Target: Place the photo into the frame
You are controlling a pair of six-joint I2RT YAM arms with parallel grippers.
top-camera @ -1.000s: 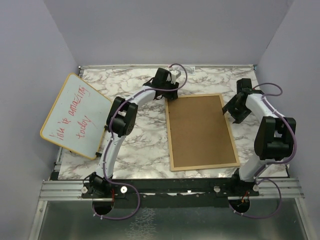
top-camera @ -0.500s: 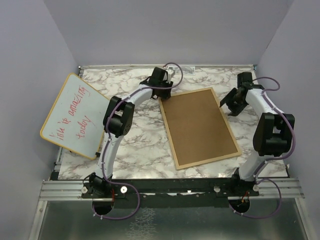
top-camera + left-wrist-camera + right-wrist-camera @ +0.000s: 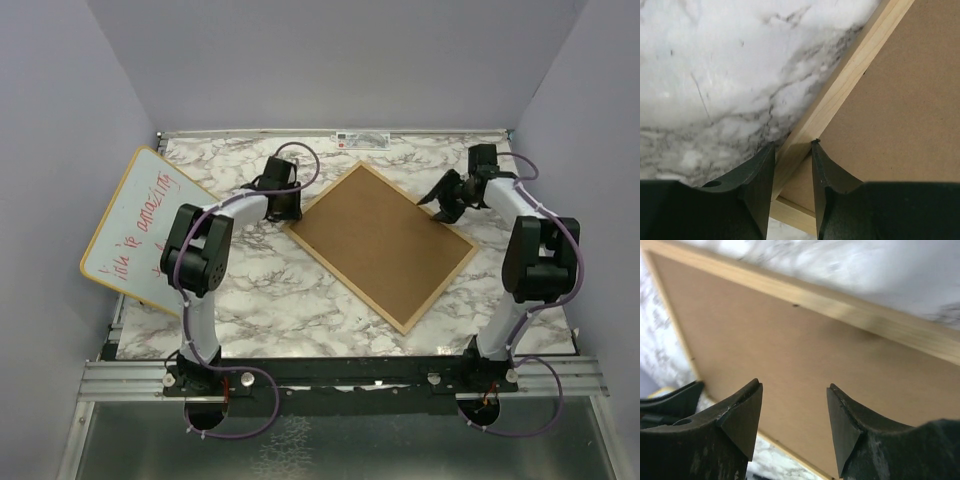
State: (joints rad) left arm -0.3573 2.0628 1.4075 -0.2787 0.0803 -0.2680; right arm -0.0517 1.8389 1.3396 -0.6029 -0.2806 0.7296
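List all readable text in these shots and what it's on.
"amazing": red handwriting on the whiteboard; word before it unclear, second line mostly hidden by the left arm.
Strip at the far edge: too small to read.
Back of the frame: no text.

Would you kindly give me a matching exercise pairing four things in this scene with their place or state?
1 frame
2 whiteboard
3 left gripper
4 right gripper

a jaws apart over the brown backing
b far left, overhanging the table edge
c backing side up, turned diagonally
d fingers astride the frame's edge

Pairs: 1-c, 2-b, 3-d, 4-a.
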